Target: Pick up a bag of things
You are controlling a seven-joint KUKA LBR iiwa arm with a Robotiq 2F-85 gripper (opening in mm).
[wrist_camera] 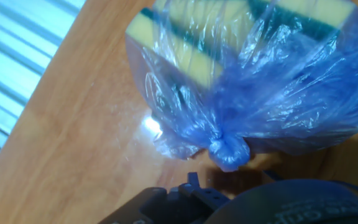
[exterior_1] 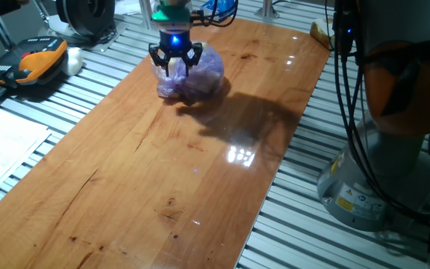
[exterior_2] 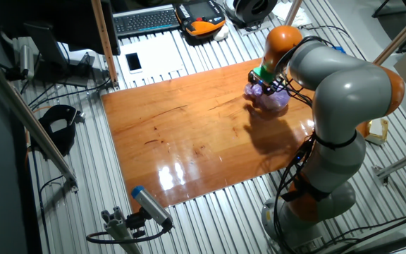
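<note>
A small, crinkly, translucent purple bag of things sits on a wooden surface, near its far end. It is roundish and knotted shut, the knot lying at one side. Yellow and dark green blocks show through the plastic.

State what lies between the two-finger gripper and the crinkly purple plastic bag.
Nothing: in one fixed view the gripper hangs directly over the crinkly purple plastic bag, its fingers apparently spread at the bag's top; whether they touch is unclear.
</note>
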